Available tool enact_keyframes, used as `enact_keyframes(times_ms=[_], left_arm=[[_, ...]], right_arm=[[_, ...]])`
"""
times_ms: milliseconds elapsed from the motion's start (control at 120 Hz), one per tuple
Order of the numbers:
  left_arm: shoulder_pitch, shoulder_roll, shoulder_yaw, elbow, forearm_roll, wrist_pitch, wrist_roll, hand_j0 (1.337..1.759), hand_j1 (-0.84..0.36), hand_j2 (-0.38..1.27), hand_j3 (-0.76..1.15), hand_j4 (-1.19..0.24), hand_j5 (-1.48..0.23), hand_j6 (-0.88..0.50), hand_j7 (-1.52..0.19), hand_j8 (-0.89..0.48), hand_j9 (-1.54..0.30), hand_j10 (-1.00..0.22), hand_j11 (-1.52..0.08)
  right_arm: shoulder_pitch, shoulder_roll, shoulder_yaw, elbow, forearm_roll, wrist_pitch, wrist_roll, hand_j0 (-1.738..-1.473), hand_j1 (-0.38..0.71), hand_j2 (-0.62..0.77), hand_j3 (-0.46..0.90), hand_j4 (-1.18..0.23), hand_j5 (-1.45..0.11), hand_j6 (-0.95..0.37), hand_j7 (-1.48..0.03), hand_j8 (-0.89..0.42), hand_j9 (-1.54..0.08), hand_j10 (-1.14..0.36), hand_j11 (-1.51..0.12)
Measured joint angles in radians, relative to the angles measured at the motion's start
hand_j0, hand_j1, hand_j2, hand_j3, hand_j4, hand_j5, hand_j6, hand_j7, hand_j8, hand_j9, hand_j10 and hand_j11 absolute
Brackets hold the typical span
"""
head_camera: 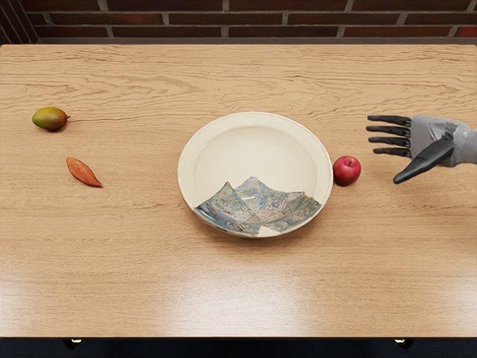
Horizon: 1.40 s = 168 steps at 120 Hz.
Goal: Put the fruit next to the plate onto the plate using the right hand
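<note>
The fingers [387,130] of the right hand [419,142] are spread and hold nothing, near the red apple [346,170]. The apple sits on the wooden surface [238,283], just beside the cream plate's [253,149] right rim. The plate has a blue-grey pattern on its near side, and a brick wall [238,19] stands behind.

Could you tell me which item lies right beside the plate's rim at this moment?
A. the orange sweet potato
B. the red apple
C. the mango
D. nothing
B: the red apple sits just off the right rim of the plate, while the open right hand hovers apart to its right, holding nothing.
</note>
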Motion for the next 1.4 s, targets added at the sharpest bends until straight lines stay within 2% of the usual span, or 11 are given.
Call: enact_keyframes(times_ms=[42, 150, 250, 350, 558, 600, 775, 825, 958, 1125, 1400], left_arm=[[0.0, 0.0, 0.0, 0.0, 0.0, 0.0, 0.0, 1.658, 0.07, 0.05, 0.0, -0.23, -0.3, -0.23, -0.3, -0.23, -0.3, -0.23, -0.3], [0.0, 0.0, 0.0, 0.0, 0.0, 0.0, 0.0, 1.658, 0.07, 0.05, 0.0, -0.23, -0.3, -0.23, -0.3, -0.23, -0.3, -0.23, -0.3], [0.0, 0.0, 0.0, 0.0, 0.0, 0.0, 0.001, 1.658, 0.07, 0.05, 0.0, -0.23, -0.3, -0.23, -0.3, -0.23, -0.3, -0.23, -0.3], [0.0, 0.0, 0.0, 0.0, 0.0, 0.0, 0.001, 1.658, 0.07, 0.05, 0.0, -0.23, -0.3, -0.23, -0.3, -0.23, -0.3, -0.23, -0.3], [0.0, 0.0, 0.0, 0.0, 0.0, 0.0, 0.001, 1.658, 0.07, 0.05, 0.0, -0.23, -0.3, -0.23, -0.3, -0.23, -0.3, -0.23, -0.3], [0.0, 0.0, 0.0, 0.0, 0.0, 0.0, 0.0, 1.658, 0.07, 0.05, 0.0, -0.23, -0.3, -0.23, -0.3, -0.23, -0.3, -0.23, -0.3], [0.0, 0.0, 0.0, 0.0, 0.0, 0.0, 0.0, 1.658, 0.07, 0.05, 0.0, -0.23, -0.3, -0.23, -0.3, -0.23, -0.3, -0.23, -0.3], [0.0, 0.0, 0.0, 0.0, 0.0, 0.0, 0.0, 1.658, 0.07, 0.05, 0.0, -0.23, -0.3, -0.23, -0.3, -0.23, -0.3, -0.23, -0.3], [0.0, 0.0, 0.0, 0.0, 0.0, 0.0, 0.0, 1.658, 0.07, 0.05, 0.0, -0.23, -0.3, -0.23, -0.3, -0.23, -0.3, -0.23, -0.3], [0.0, 0.0, 0.0, 0.0, 0.0, 0.0, 0.001, 1.658, 0.07, 0.05, 0.0, -0.23, -0.3, -0.23, -0.3, -0.23, -0.3, -0.23, -0.3], [0.0, 0.0, 0.0, 0.0, 0.0, 0.0, 0.001, 1.658, 0.07, 0.05, 0.0, -0.23, -0.3, -0.23, -0.3, -0.23, -0.3, -0.23, -0.3]], right_arm=[[0.006, 0.001, 0.0, 0.006, -0.003, 0.0, -0.008, -1.658, -0.31, -0.01, 0.0, -0.04, -0.05, -0.04, -0.05, -0.04, -0.05, -0.04, -0.05], [0.031, 0.009, 0.014, 0.015, -0.006, 0.0, -0.072, -1.658, -0.31, -0.01, 0.0, -0.04, -0.05, -0.04, -0.05, -0.04, -0.05, -0.04, -0.05], [0.049, 0.022, 0.023, 0.023, -0.06, 0.0, -0.101, -1.658, -0.31, -0.01, 0.0, -0.04, -0.05, -0.04, -0.05, -0.04, -0.05, -0.04, -0.05], [0.062, 0.024, 0.034, 0.057, -0.172, 0.0, -0.099, -1.658, -0.31, -0.01, 0.0, -0.04, -0.05, -0.04, -0.05, -0.04, -0.05, -0.04, -0.05], [0.064, 0.022, 0.041, 0.285, -0.538, -0.292, -0.073, -1.658, -0.31, -0.01, 0.0, -0.03, -0.04, -0.03, -0.04, -0.03, -0.04, -0.03, -0.04], [0.057, 0.024, 0.037, 0.314, -0.594, -0.356, -0.057, -1.658, -0.31, -0.01, 0.0, -0.03, -0.04, -0.03, -0.04, -0.03, -0.04, -0.03, -0.04], [-0.024, 0.034, 0.029, 0.354, -0.717, -0.52, 0.072, -1.658, -0.3, -0.01, 0.0, -0.04, -0.05, -0.04, -0.05, -0.04, -0.05, -0.04, -0.05], [-0.041, 0.053, 0.02, 0.337, -0.734, -0.537, 0.095, -1.658, -0.29, -0.01, 0.0, -0.05, -0.07, -0.05, -0.06, -0.05, -0.07, -0.05, -0.07], [-0.062, 0.139, -0.013, 0.254, -0.804, -0.556, 0.19, -1.658, -0.22, -0.02, 0.0, -0.12, -0.15, -0.12, -0.15, -0.12, -0.15, -0.11, -0.15], [-0.075, 0.188, -0.041, 0.197, -0.847, -0.593, 0.234, -1.658, -0.12, -0.04, 0.0, -0.2, -0.25, -0.2, -0.25, -0.2, -0.25, -0.2, -0.25], [-0.085, 0.198, -0.086, 0.163, -0.858, -0.672, 0.276, -1.658, -0.07, -0.04, 0.0, -0.24, -0.31, -0.24, -0.3, -0.24, -0.31, -0.24, -0.3]])
